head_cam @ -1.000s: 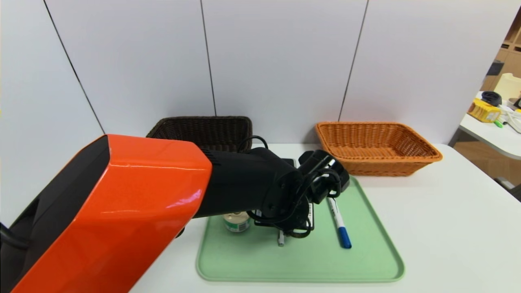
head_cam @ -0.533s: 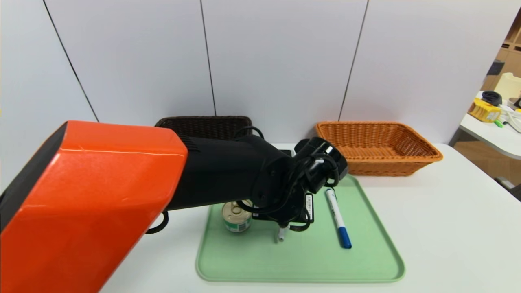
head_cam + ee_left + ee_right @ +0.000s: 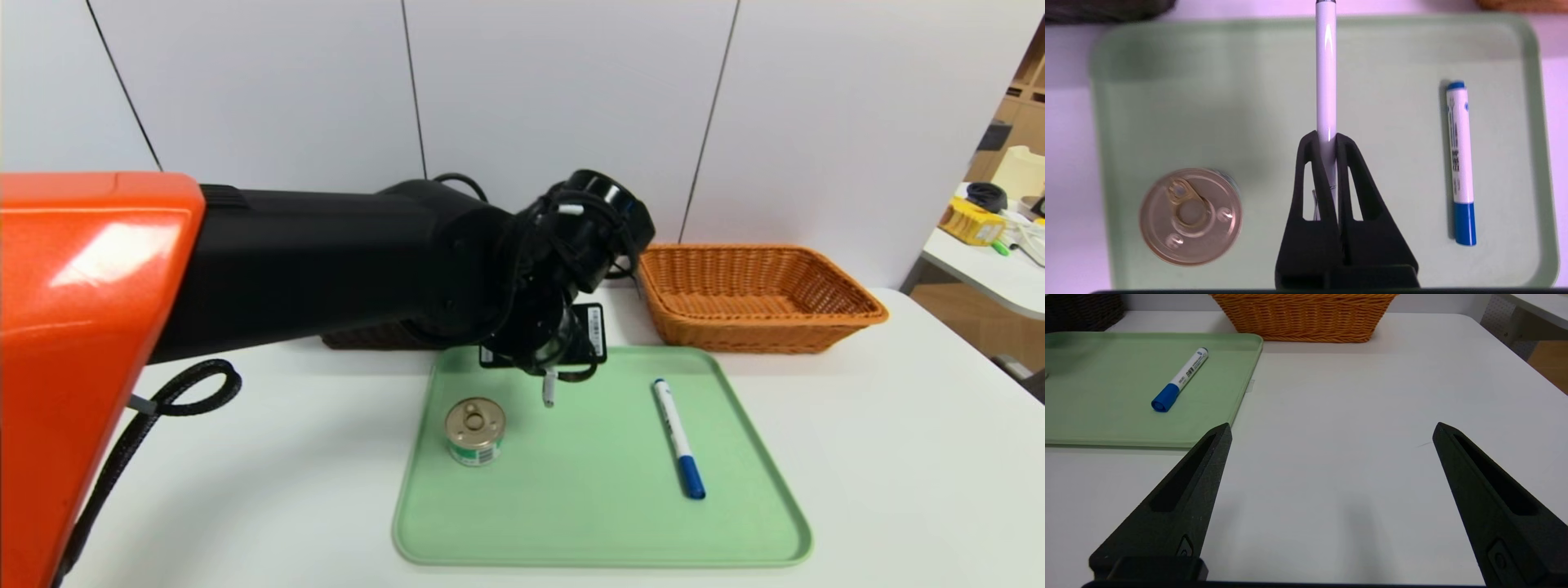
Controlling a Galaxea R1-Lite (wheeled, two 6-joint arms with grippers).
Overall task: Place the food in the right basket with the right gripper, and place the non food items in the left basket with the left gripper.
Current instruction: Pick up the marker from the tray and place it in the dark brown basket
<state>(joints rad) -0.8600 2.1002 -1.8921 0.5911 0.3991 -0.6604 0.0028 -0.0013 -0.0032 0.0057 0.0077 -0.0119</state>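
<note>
Above the green tray (image 3: 735, 523), left gripper (image 3: 1327, 141) clamped on thin white pen (image 3: 1326, 73), long axis in line with the fingers. Dark basket (image 3: 359, 336) (largely hidden by the arm) to the far left, nearer this arm. Marker (image 3: 679, 448) and tin can (image 3: 474, 431) on the tray. Right gripper (image 3: 1331, 430) parked near right, spread wide, holding nothing; orange basket (image 3: 755, 298) far right.
</note>
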